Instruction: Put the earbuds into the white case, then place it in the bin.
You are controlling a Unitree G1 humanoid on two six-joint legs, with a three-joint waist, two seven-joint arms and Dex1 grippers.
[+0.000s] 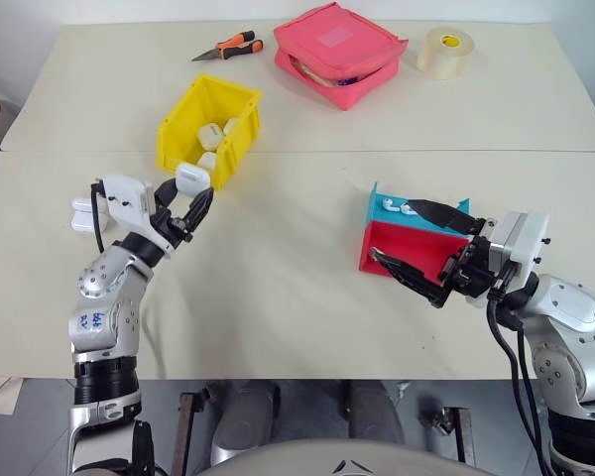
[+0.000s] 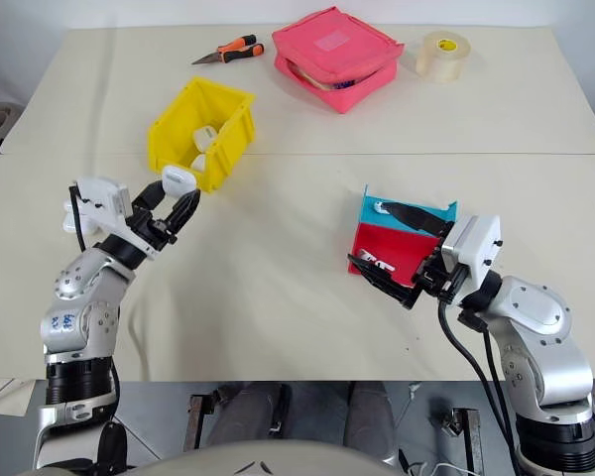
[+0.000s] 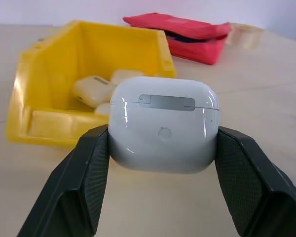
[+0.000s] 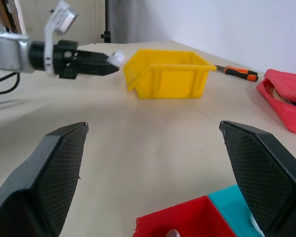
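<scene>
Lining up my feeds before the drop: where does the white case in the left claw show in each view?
Left eye view: white case in the left claw, at the yellow bin's low front.
Right eye view: same, left of centre.
Left wrist view: centre, pinched between both fingers.
Right wrist view: small, at the top, at the far claw's tip.
Shared landmark: the yellow bin.

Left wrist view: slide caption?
Left gripper shut on the closed white case, facing the yellow bin holding more cases.
</scene>
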